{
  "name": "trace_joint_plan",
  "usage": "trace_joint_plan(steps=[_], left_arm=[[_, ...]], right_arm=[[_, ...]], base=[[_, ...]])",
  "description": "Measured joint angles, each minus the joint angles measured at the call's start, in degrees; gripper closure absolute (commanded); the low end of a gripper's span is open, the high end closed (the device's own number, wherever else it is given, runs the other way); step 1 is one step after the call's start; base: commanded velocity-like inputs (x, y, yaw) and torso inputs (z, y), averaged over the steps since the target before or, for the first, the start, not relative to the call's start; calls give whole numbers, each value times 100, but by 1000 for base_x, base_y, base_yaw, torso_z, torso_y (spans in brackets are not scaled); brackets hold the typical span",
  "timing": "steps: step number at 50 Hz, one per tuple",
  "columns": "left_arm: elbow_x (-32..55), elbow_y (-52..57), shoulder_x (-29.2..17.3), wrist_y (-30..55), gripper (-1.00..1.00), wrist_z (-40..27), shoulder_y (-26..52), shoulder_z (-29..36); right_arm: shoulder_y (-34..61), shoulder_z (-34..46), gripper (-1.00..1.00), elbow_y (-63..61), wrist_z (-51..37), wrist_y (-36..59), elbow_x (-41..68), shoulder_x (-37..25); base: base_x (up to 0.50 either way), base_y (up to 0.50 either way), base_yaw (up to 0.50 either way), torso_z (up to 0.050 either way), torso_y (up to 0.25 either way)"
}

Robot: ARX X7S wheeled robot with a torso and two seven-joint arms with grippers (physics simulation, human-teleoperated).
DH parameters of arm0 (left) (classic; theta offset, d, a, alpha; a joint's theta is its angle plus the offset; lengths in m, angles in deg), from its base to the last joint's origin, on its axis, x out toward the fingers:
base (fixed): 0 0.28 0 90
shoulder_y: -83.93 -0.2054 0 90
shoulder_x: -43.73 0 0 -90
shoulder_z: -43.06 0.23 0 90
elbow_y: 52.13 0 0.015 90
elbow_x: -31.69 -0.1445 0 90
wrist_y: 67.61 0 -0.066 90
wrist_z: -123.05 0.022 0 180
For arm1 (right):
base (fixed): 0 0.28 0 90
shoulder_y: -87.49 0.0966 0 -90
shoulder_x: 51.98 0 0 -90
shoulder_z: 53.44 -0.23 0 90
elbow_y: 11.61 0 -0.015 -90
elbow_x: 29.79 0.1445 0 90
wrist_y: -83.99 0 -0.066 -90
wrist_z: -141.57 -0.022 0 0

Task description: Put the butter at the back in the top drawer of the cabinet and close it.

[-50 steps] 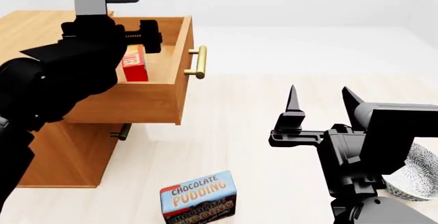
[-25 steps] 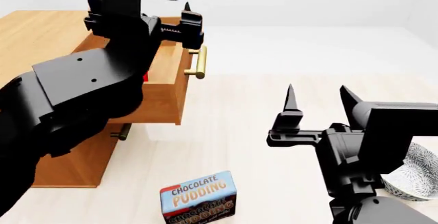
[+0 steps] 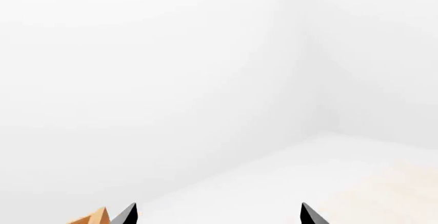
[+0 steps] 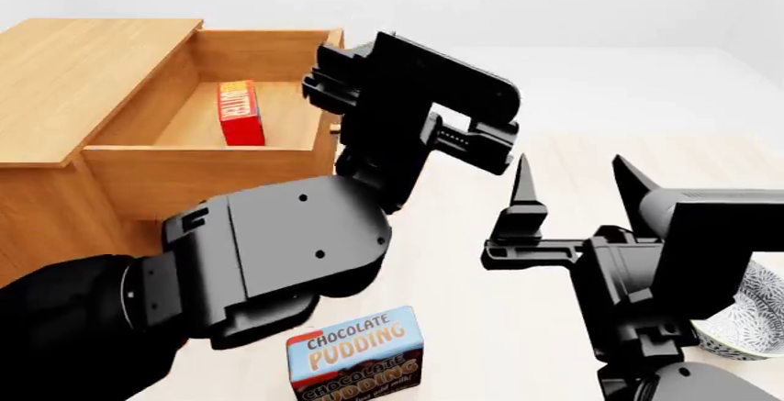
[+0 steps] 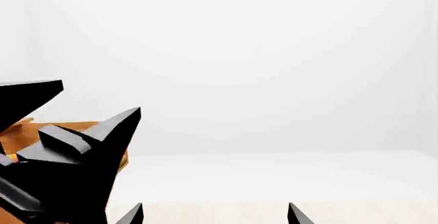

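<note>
- Sitting upright in the pulled-out top drawer (image 4: 208,158) of the wooden cabinet (image 4: 73,71): the butter (image 4: 239,112), a small glossy red box on plain wood.
- Left gripper (image 3: 215,215) is empty, sharp black tips spread apart; same for the right gripper (image 4: 576,185).
- Chocolate pudding box (image 4: 358,355) and a patterned bowl (image 4: 744,314) rest on the pale floor; white walls all round.

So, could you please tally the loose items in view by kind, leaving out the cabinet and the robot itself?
Butter boxes: 1, the butter, standing inside the open top drawer.
Pudding boxes: 1, the chocolate pudding box, on the floor.
Bowls: 1, the patterned bowl, partly hidden behind the right arm.
Total: 3
</note>
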Motion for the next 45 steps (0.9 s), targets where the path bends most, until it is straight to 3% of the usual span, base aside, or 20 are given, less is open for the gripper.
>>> trace_joint_plan(steps=[18,45], left_arm=[[-551,-793,655,-517,-100,463,-673,566],[-612,-3238,772,-1651,-100,1587,-1245,231]], right_arm=[[-227,-137,-100,38,149,-227,-35,-147],[-362,-157,-100,148,265,-408,-105,-174]], base=[[0,0,0,0,0],[0,0,0,0,0]])
